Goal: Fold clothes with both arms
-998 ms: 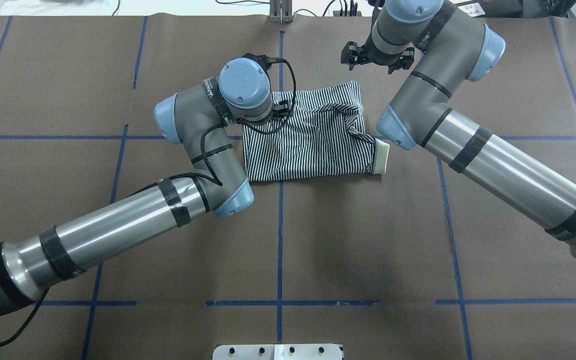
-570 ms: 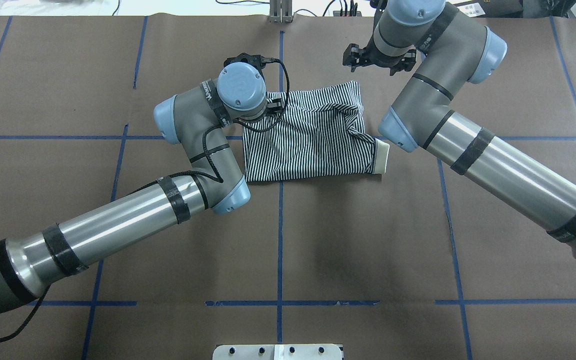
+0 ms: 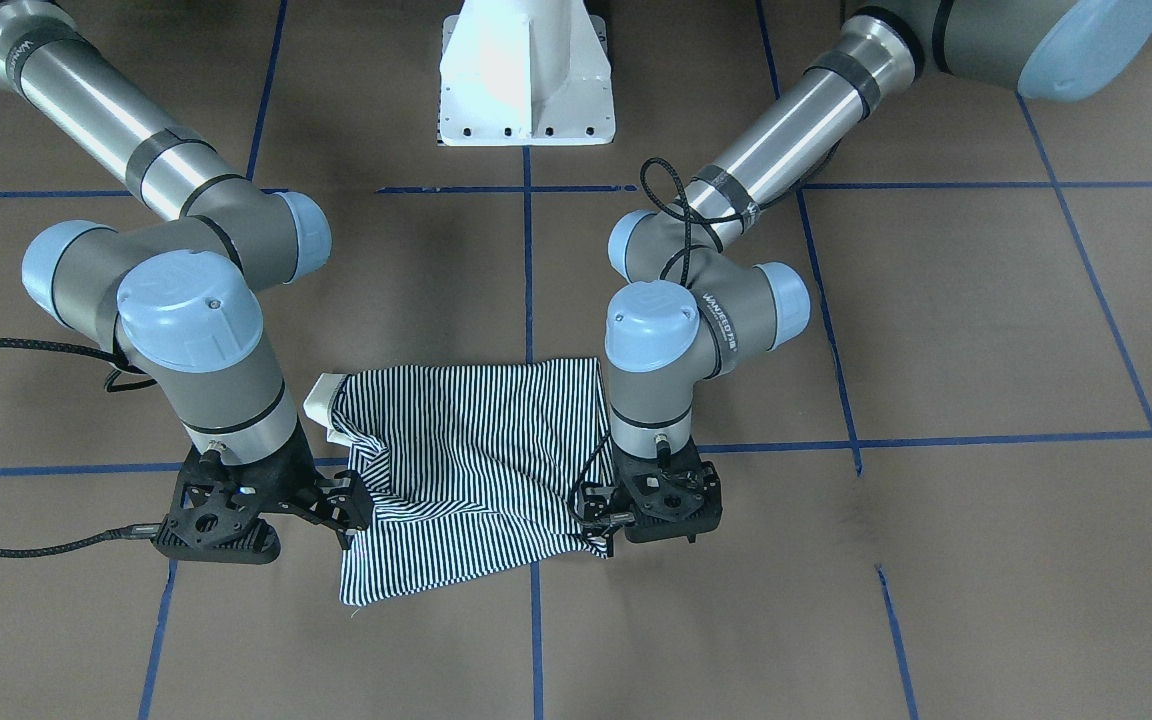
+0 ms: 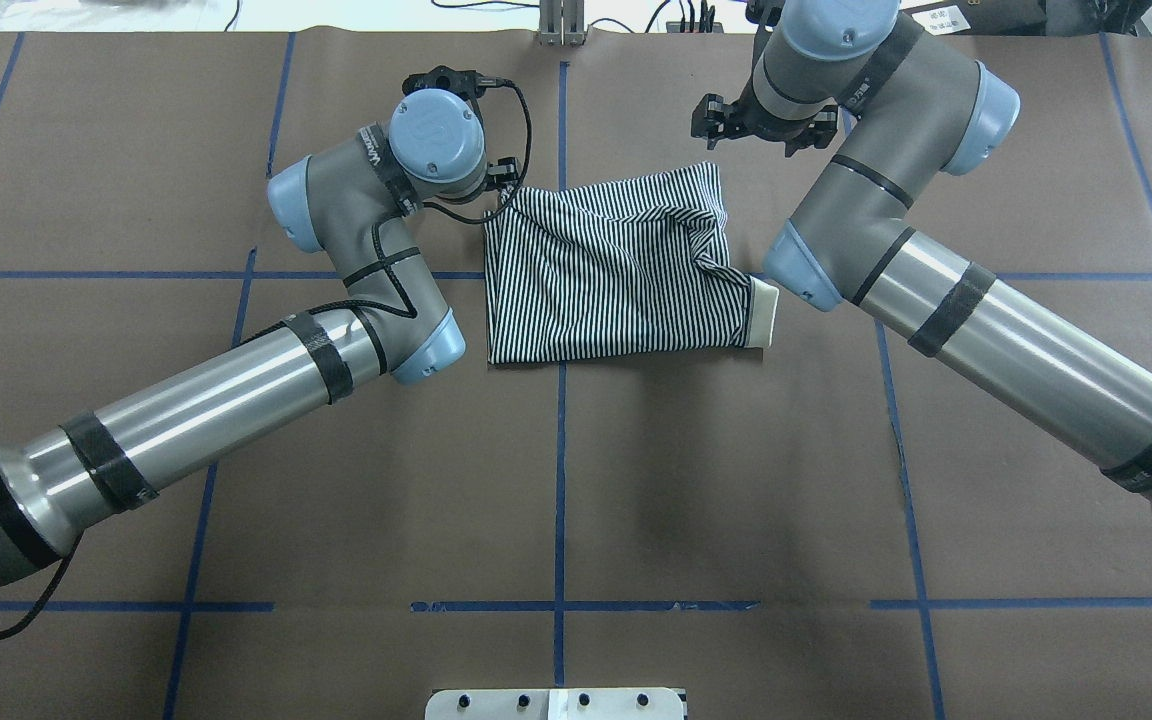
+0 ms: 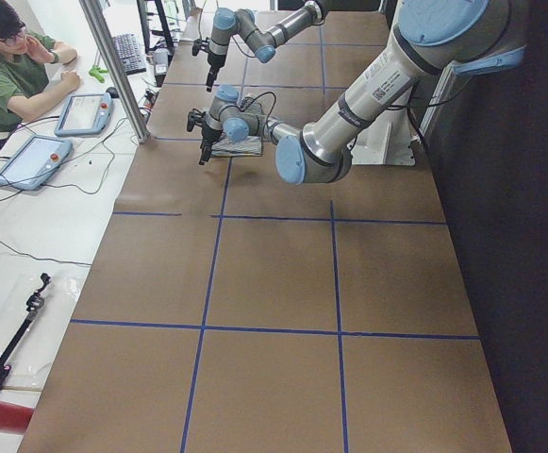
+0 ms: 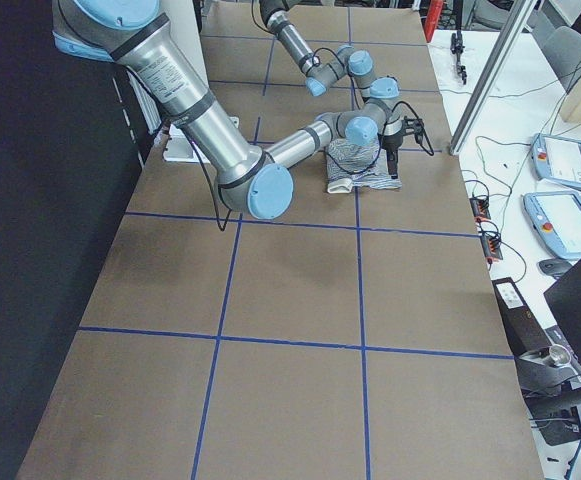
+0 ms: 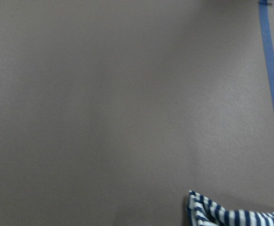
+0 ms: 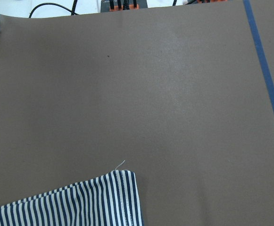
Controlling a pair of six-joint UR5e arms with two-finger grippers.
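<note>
Polo shirt in thin navy-and-white stripes (image 4: 616, 280) lies partly folded on a brown paper-covered table (image 4: 736, 480), midway along and toward its far edge. A black left gripper (image 3: 601, 522) and a black right gripper (image 3: 348, 515) sit by its two far corners; both are wide open, and neither grips cloth. The light, limp fabric likely needs both far corners pinched together and kept taut.

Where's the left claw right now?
Overhead view: the left claw sits at the striped shirt's far-left corner, just left of the centre blue tape line.
</note>
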